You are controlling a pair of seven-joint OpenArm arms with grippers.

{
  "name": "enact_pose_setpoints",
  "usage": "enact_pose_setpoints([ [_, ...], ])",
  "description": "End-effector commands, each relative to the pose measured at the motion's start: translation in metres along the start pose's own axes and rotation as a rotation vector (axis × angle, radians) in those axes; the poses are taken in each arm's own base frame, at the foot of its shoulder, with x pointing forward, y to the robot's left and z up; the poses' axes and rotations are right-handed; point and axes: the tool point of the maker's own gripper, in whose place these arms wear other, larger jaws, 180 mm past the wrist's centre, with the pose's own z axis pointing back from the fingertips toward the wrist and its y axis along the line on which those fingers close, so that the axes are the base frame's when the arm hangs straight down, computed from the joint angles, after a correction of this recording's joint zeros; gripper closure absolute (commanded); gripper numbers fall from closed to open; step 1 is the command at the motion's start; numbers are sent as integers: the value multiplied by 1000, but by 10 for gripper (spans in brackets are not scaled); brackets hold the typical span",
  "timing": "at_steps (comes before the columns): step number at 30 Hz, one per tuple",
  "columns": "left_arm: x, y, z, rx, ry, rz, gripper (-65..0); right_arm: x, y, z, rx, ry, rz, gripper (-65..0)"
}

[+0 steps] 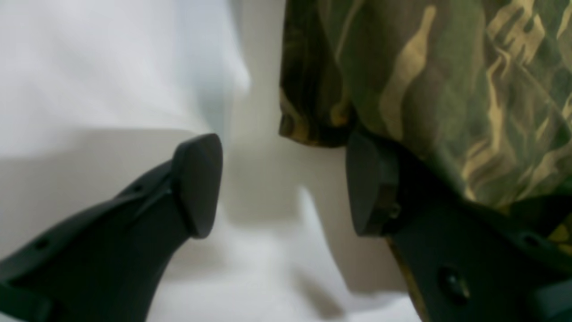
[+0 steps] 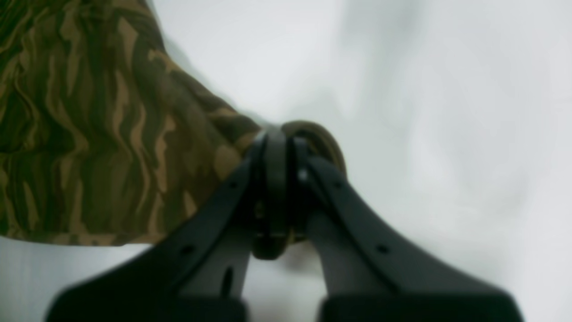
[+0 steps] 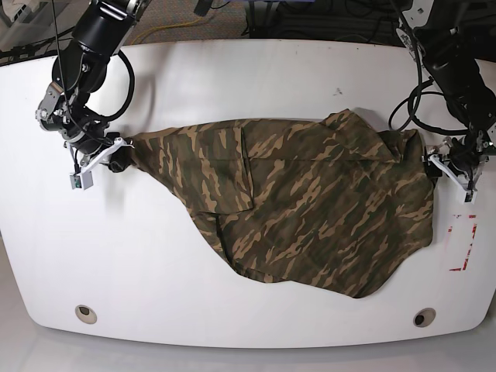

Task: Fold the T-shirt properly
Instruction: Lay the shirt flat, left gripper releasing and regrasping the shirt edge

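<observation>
The camouflage T-shirt (image 3: 294,201) lies crumpled across the middle of the white table, stretched out to the left and right. My right gripper (image 2: 281,143) is shut on a bunched corner of the shirt (image 2: 89,125); in the base view it (image 3: 116,161) is at the shirt's left tip. My left gripper (image 1: 283,183) is open, with nothing between its fingers. The shirt (image 1: 447,80) drapes over the outside of its right finger (image 1: 371,183). In the base view this gripper (image 3: 446,167) is at the shirt's right edge.
The white table (image 3: 232,77) extends around the shirt on all sides. Red tape marks (image 3: 463,244) lie near the table's right edge. Two round holes (image 3: 87,313) (image 3: 423,317) sit near the front edge. Cables run behind the table's far edge.
</observation>
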Motion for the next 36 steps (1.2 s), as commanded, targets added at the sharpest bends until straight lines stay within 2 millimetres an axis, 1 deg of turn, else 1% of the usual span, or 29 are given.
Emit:
enact_pose_setpoints([
  [1,29,-2,3,-5,-79,-3,-397,21,-3,6,-3,-59,21,0],
  [5,30,-6,1,-13,-81,1,-397,20,-3,6,-4,-58,21,0],
  [8,23,-9,-5,-34,-63,23,-397,20,-2,6,-3,-58,20,0],
  [9,24,-9,-6,-36,-65,25,-397,20,-2,6,-3,-58,20,0],
  [10,31,-10,-5,-37,-77,24,-397,20,-2,6,-3,-58,20,0],
  [11,33,-10,-6,-38,-83,24,-397,20,-2,6,-3,-58,20,0],
  [13,33,-10,-6,-39,-85,25,-396,20,-2,6,-3,-58,20,0],
  [15,34,-10,-6,-37,-84,24,-368,19,-2,5,-1,-58,19,0],
  [16,34,-10,-6,-36,-85,23,-329,19,-2,5,-1,-58,19,0],
  [19,33,-15,-9,-46,-84,26,-131,19,-2,5,-1,-58,19,0],
  [20,33,-14,-9,-39,-84,35,-86,19,-2,5,-1,-58,19,0],
  [21,33,-11,-9,-19,-85,57,-22,19,-2,5,-1,-58,19,0],
  [22,32,-11,-10,-12,-83,60,0,19,-2,5,-1,-58,19,0],
  [25,35,-17,-13,-17,-90,42,-4,19,-1,5,1,-58,17,0],
  [27,28,-16,-12,-13,-78,38,-4,19,-1,5,1,-58,17,0],
  [32,43,-9,11,45,-139,-34,-4,20,-1,5,1,-60,18,0],
  [36,34,-3,28,94,-124,-94,-4,21,-2,6,-2,-61,21,0],
])
